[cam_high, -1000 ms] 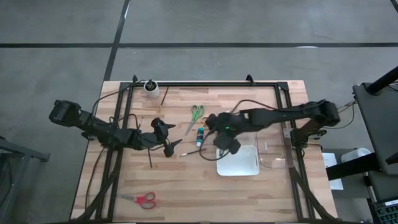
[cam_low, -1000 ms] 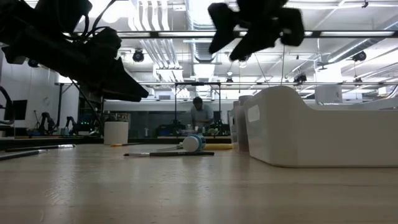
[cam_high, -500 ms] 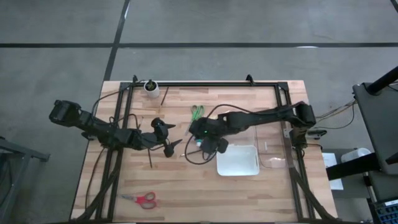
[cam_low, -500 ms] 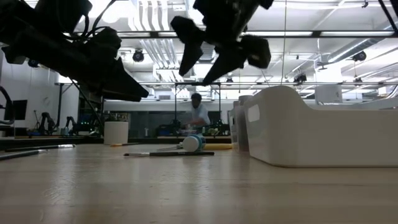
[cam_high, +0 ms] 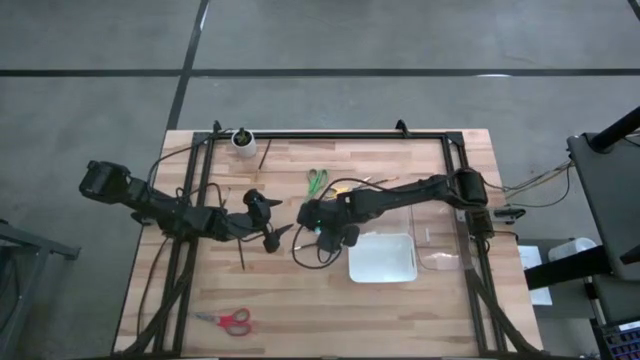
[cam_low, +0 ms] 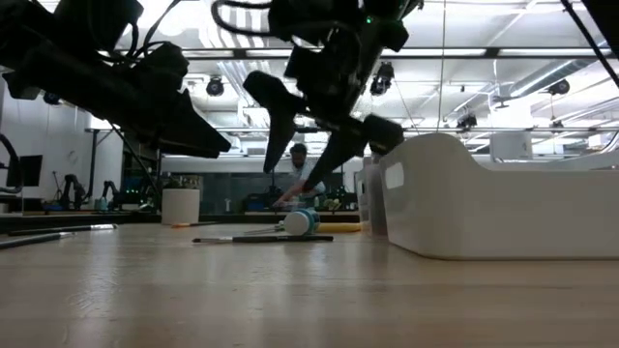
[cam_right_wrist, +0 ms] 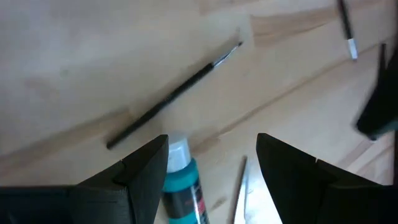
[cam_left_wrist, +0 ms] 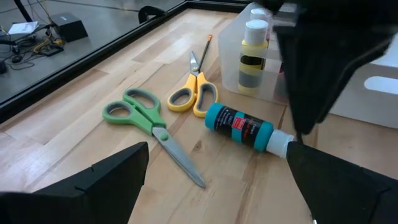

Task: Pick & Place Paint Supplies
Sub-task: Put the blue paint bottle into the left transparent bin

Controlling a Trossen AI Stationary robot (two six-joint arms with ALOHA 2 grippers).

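Red scissors lie untouched at the worktop's near edge. Mid-worktop, the right claw, open and empty, hovers over the teal bottle; the left claw waits wide open. Farther back, green scissors remain; little seems placed.

Teal paint bottle lies beside yellow scissors and green scissors on the table

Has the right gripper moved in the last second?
Yes. The right gripper moved left, away from the white tray, and now hangs open over the teal bottle.
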